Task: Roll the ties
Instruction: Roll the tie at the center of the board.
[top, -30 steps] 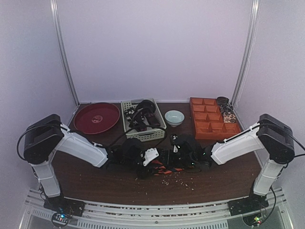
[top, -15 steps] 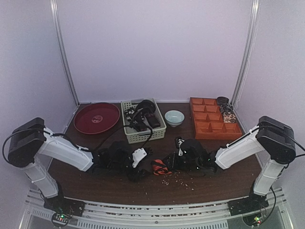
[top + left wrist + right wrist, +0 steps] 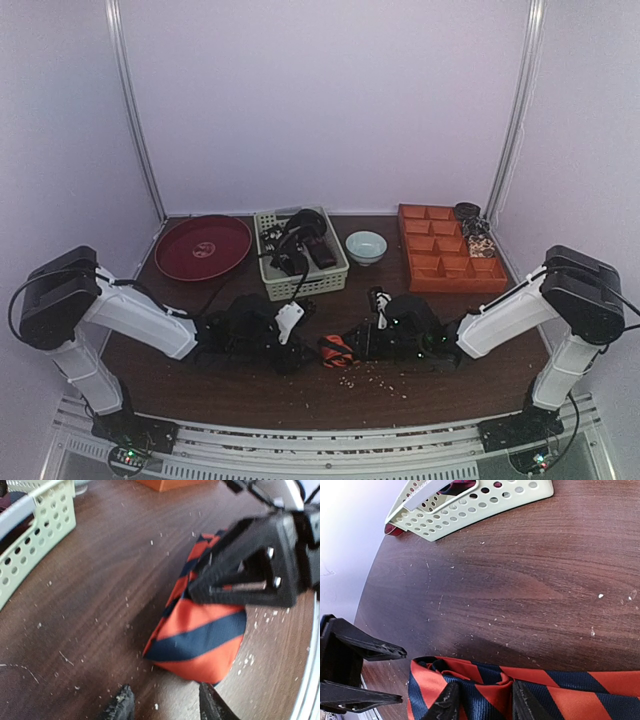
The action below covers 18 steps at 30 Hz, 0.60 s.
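Striped tie [image 3: 200,640] sits near the front middle of the table [image 3: 200,385], bunched into a short, loose folded wad rather than a tight roll. A second ago it looked more spread out under both arms, so it has been gathered up since. Left claw [image 3: 166,705] has backed off to the left and then crept part of the way back. It has also narrowed, but its fingers are apart with only bare table between them, just short of the wad's near edge, so it holds nothing. Right claw [image 3: 485,702] has barely moved. It's partly closed, low over the far end of the tie, with a crumpled fold of fabric between its fingers, so it looks like it's pinning or pinching that end; how firmly, can't tell. Judgement: the right side anchors while the left lines up to re-grab. The roll is started but not finished, since the folds are slack and could spring open if the right lets go. The basket [image 3: 300,285] behind holds dark stuff, maybe more ties, hard to make out. Crumbs are scattered around the tie.
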Each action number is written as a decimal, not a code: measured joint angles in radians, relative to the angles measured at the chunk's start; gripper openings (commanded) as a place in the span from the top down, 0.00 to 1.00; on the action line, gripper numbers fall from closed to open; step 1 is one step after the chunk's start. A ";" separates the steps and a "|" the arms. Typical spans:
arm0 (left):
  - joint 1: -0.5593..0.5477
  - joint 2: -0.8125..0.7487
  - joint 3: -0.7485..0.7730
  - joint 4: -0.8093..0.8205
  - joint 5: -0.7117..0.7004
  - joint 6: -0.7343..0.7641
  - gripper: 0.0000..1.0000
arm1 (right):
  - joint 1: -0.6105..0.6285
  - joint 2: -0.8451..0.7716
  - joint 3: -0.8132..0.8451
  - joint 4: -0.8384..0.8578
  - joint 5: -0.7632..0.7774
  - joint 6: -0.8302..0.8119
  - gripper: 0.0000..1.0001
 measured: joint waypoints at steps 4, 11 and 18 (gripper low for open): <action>0.006 -0.011 0.049 -0.001 -0.019 -0.031 0.55 | 0.000 0.000 0.028 -0.016 -0.009 -0.014 0.61; 0.008 0.059 0.138 -0.002 -0.031 -0.035 0.55 | 0.000 -0.016 0.068 -0.082 -0.010 -0.017 0.51; 0.008 0.092 0.142 -0.022 -0.031 -0.035 0.56 | 0.017 -0.128 0.071 -0.215 0.050 0.011 0.45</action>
